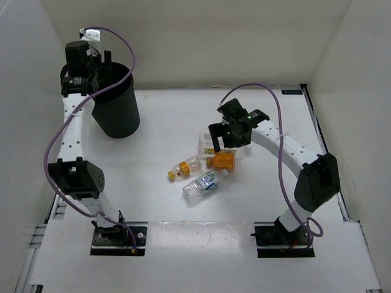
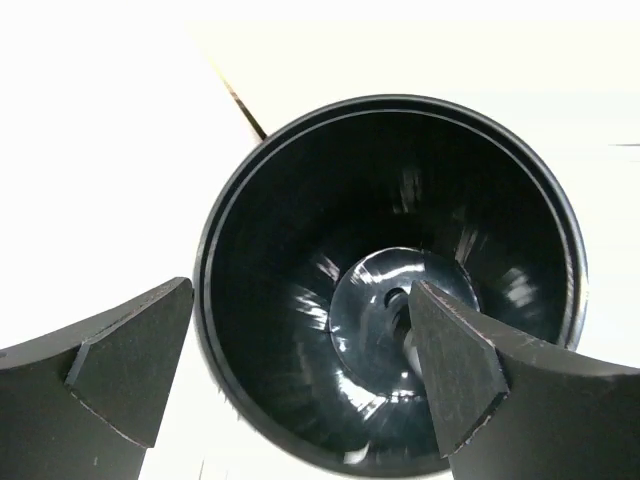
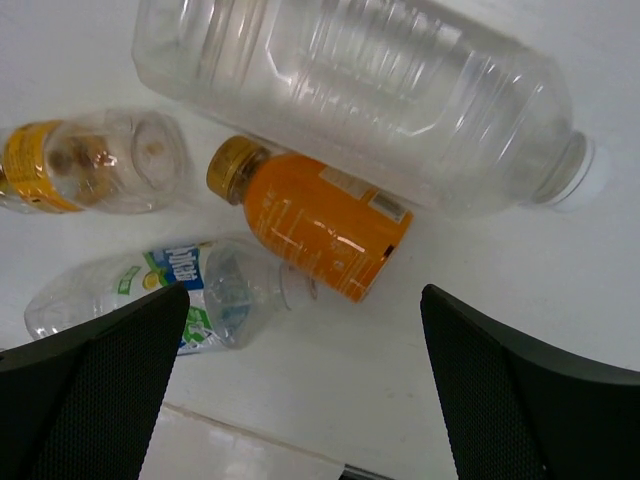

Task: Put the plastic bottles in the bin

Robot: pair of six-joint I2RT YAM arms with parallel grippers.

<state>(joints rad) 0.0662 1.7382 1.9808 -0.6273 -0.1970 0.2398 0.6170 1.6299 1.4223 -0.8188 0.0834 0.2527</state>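
Note:
The black ribbed bin (image 1: 116, 110) stands at the back left. My left gripper (image 1: 91, 70) hangs open and empty over its mouth; the left wrist view looks down into the bin (image 2: 300, 200), where a pale shape (image 2: 408, 345) at the bottom is mostly hidden by a finger. My right gripper (image 1: 231, 139) is open and empty above the bottles lying mid-table: the large square clear bottle (image 3: 370, 90), the orange-filled bottle (image 3: 320, 225), the yellow-capped bottle (image 3: 90, 165) and the blue-green-labelled bottle (image 3: 150, 290). The black-capped bottle is out of view.
White walls enclose the table on the left, back and right. The bottles lie close together, the orange one (image 1: 221, 160) touching the square one (image 1: 208, 143). The arm bases sit at the near edge.

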